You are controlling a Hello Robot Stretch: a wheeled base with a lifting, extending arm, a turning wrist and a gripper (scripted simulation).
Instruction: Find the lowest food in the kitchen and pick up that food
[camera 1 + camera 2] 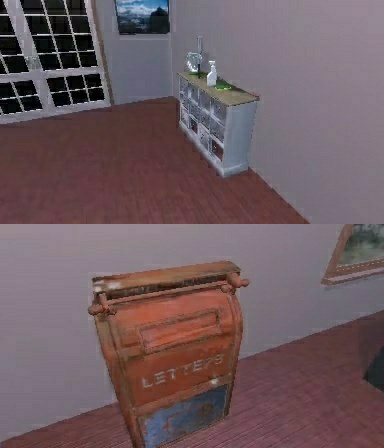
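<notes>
Arm side view: can't tell the state of the fingers or whether they hold anything. Close in stands an orange-red mailbox (170, 354) on the wood floor (300, 389) against the wall, its flap down and its contents hidden, with a blue panel (186, 416) low on the front. A framed picture (358, 252) hangs at the upper right.

Forward view: a white cubby shelf (236, 135) stands against the right wall. Its compartments hold small blobs I can't identify. On top are a white spray bottle (211, 73), a round upright item (194, 57) and a flat green item (224, 85) — can't tell if that's food. Glazed doors (50, 60) are at the left, with a wall picture (142, 15) beside them.
</notes>
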